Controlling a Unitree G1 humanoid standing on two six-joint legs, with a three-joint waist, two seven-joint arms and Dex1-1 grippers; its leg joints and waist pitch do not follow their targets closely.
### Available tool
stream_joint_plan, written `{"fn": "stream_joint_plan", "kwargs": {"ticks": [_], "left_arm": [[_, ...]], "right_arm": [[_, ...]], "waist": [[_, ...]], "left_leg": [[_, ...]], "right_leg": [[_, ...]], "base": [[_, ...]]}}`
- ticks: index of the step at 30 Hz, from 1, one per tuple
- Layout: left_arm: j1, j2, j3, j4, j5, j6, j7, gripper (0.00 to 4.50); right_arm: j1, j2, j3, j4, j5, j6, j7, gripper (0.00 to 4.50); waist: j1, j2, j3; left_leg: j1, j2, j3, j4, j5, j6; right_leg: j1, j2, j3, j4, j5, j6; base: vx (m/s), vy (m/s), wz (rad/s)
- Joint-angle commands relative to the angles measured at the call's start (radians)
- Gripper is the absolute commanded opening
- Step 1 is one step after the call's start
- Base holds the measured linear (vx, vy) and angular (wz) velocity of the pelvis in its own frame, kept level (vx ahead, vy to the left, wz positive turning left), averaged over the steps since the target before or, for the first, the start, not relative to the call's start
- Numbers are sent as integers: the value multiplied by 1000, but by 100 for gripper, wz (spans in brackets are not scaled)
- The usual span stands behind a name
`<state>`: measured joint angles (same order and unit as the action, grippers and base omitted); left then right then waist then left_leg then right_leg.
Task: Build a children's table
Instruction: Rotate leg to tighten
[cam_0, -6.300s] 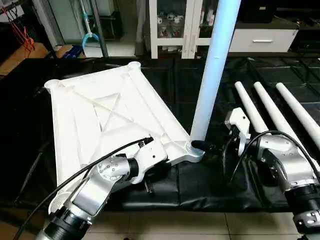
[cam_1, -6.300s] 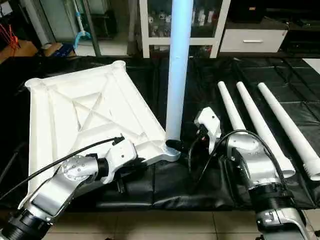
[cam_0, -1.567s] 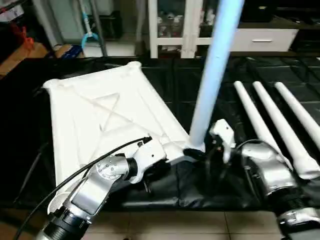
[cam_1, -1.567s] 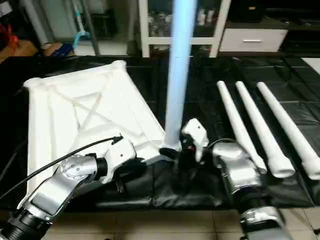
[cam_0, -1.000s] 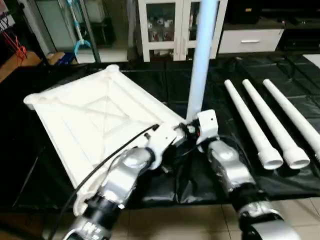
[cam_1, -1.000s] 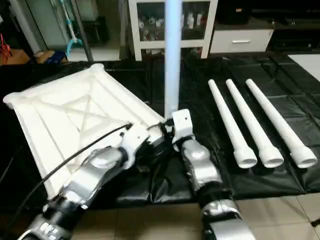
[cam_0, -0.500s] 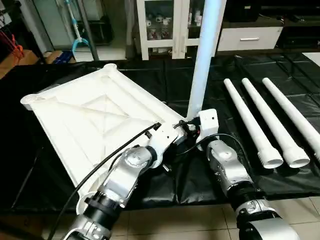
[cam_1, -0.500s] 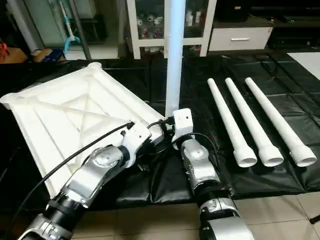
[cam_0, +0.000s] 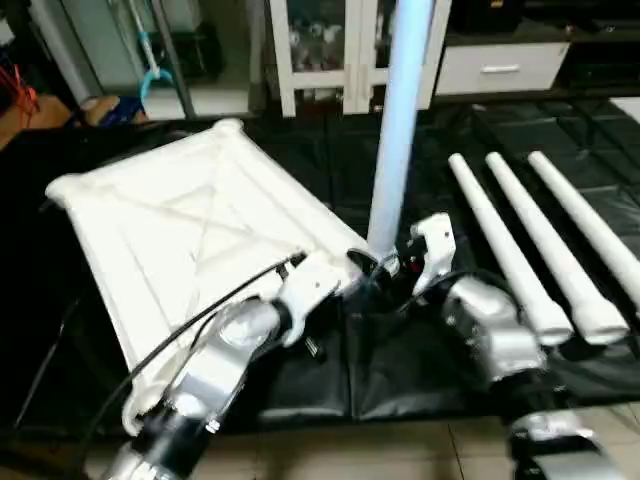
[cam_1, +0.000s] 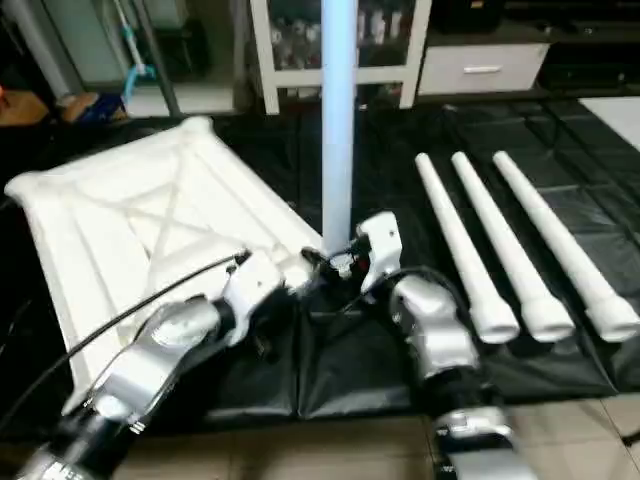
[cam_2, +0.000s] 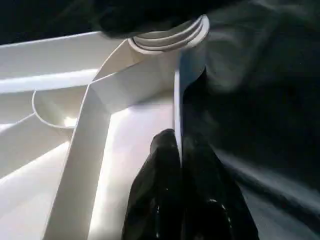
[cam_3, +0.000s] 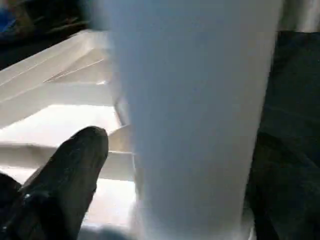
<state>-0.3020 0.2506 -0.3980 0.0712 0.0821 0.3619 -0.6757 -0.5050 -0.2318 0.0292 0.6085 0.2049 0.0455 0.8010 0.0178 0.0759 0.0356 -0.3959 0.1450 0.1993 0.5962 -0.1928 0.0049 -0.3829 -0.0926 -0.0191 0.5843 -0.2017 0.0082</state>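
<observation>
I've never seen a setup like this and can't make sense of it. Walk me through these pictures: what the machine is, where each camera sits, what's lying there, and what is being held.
This is a humanoid robot with two silver arms, each ending in a gripper with two black fingers. Two pictures come from cameras on its head, looking down over its forearms; the other two come from a camera on each wrist, looking along that gripper's fingers.

On the black mat lies a white square tabletop, ribbed underside up. One white leg stands upright in the near corner socket. Three more legs lie side by side on the robot's right.

The left gripper is pinched shut on the tabletop's edge near that corner. The right gripper is at the base of the upright leg; in its wrist view one finger stands beside the leg, so a grip cannot be confirmed.
</observation>
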Motion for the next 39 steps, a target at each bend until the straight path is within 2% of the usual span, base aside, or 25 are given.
{"fn": "stream_joint_plan", "kwargs": {"ticks": [1, 4, 5, 10, 13, 19, 24, 26, 27, 33, 34, 37, 39], "left_arm": [[32, 3, -72, 1, -15, 10, -69, 0], [49, 19, -86, -38, -30, 24, -104, 0], [49, 19, -86, -39, -30, 26, -105, 0], [51, 26, -86, -48, -30, 28, -114, 0], [52, 29, -85, -52, -31, 28, -120, 0], [58, 32, -82, -61, -28, 39, -125, 0], [60, 37, -82, -64, -29, 41, -130, 0], [60, 38, -81, -63, -29, 41, -132, 0], [60, 38, -81, -62, -29, 41, -133, 0], [59, 39, -83, -61, -28, 41, -137, 0], [59, 39, -83, -61, -28, 42, -138, 0], [60, 40, -83, -60, -28, 44, -141, 0], [62, 40, -83, -60, -28, 44, -141, 0]], "right_arm": [[-3, -9, 22, -35, 17, 25, 61, 447], [3, -80, 59, -47, -10, 20, 171, 447], [3, -88, 63, -44, -16, 16, 182, 447], [-7, -124, 92, -25, -42, -2, 236, 447], [-14, -129, 96, -10, -53, -12, 245, 447], [-23, -145, 108, 11, -63, -35, 271, 447], [-24, -144, 98, 20, -55, -39, 274, 403], [-23, -143, 94, 21, -53, -38, 275, 389], [-22, -143, 92, 20, -51, -37, 277, 377], [-10, -142, 86, 11, -42, -33, 283, 335], [-8, -140, 85, 10, -40, -33, 283, 319], [-3, -128, 75, 15, -33, -31, 267, 310], [-2, -119, 67, 21, -32, -33, 246, 284]], "waist": [[1, -10, -59], [7, -14, -55], [11, -15, -55], [11, -18, -53], [11, -19, -55], [12, -20, -59], [13, -16, -60], [13, -18, -60], [13, -15, -59], [11, -17, -56], [11, -17, -56], [11, -18, -57], [11, -17, -58]], "left_leg": [[30, 85, -34, -73, -140, 124], [29, 84, -34, -74, -148, 116], [32, 85, -33, -74, -165, 109], [30, 83, -34, -76, -196, 88], [31, 83, -34, -75, -185, 90], [29, 81, -33, -66, -130, 121], [29, 82, -34, -65, -124, 132], [29, 81, -34, -64, -126, 130], [29, 82, -34, -65, -130, 129], [30, 82, -35, -69, -194, 99], [31, 82, -35, -69, -195, 97], [30, 81, -35, -68, -183, 99], [28, 81, -36, -67, -171, 103]], "right_leg": [[24, -50, 19, -45, 23, -280], [26, -50, 18, -46, 2, -276], [26, -51, 19, -48, -23, -276], [26, -52, 21, -53, -79, -267], [26, -52, 21, -52, -75, -267], [29, -52, 19, -44, -4, -284], [30, -52, 17, -42, 0, -290], [30, -51, 17, -42, -3, -293], [30, -51, 17, -42, -8, -292], [28, -51, 19, -48, -78, -281], [27, -51, 19, -48, -79, -280], [28, -51, 20, -46, -67, -281], [28, -51, 19, -44, -56, -281]], "base": [[0, 0, 0], [0, 0, 0], [0, 0, 0], [0, 0, 0], [0, 0, 0], [0, 0, 0], [0, 0, 0], [0, 0, 0], [0, 0, 0], [0, 0, 0], [0, 0, 0], [0, 0, 0], [0, 0, 0]]}}
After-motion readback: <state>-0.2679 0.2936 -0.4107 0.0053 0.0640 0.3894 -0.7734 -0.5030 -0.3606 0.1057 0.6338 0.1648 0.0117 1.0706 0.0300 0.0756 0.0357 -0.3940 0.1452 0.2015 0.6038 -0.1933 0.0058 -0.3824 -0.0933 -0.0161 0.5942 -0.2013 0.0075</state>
